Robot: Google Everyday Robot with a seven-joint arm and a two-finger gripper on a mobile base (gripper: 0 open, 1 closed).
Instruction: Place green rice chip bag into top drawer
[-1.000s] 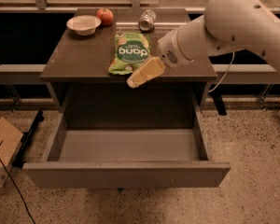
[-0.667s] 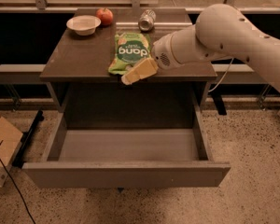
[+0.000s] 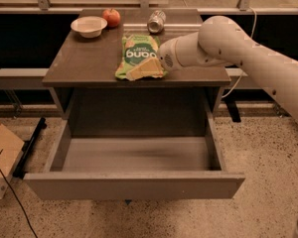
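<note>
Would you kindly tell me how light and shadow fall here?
Camera view: warm light falls on the table and the green rice chip bag; the gripper, at the bag's near edge, is lit too; the cavity under the table is in deep shadow; the top drawer is dimly lit inside.

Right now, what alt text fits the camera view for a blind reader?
The gripper sits at the near edge of the green rice chip bag, lying on the dark table above the pulled-open top drawer. A bowl, apple and silver can sit at the back.
</note>
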